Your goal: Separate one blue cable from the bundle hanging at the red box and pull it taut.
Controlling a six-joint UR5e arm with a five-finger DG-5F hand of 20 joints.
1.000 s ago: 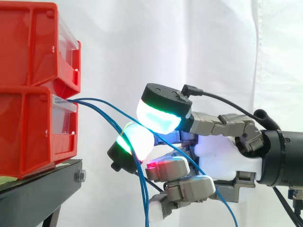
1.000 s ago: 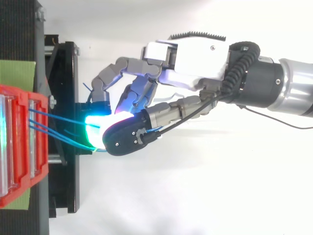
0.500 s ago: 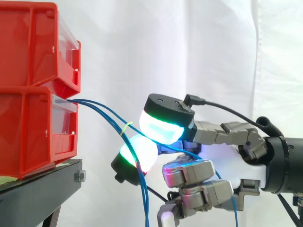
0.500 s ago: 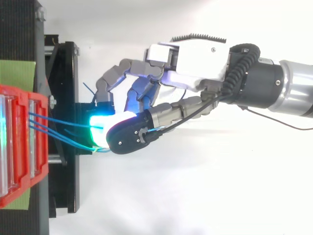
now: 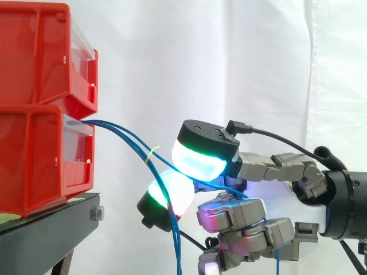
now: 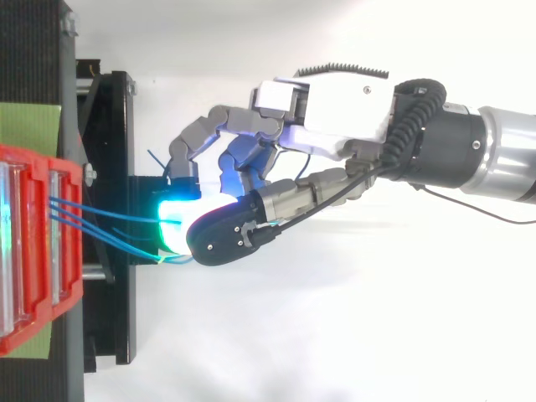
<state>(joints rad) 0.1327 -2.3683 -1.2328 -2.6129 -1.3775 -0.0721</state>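
Robot hand (image 5: 287, 197) pinches one blue cable (image 5: 125, 127) running from lower red bin (image 5: 40, 160).

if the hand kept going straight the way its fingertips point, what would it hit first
Beyond the blue cables that the hand pinches, probably the front of the lower red bin, with its lowest fingertip near the black stand; depth is unclear.

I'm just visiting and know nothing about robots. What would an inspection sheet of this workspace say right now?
Surface: black stand carrying stacked red bins.
Job's things: blue cables leaving the lower one, bound by a yellow-green tie.
Clutter: nothing seen.
Hand: fingers curled, glowing pads pinching one blue cable.
Cables: the other strands hang slack beneath the hand.
Surroundings: white curtain.
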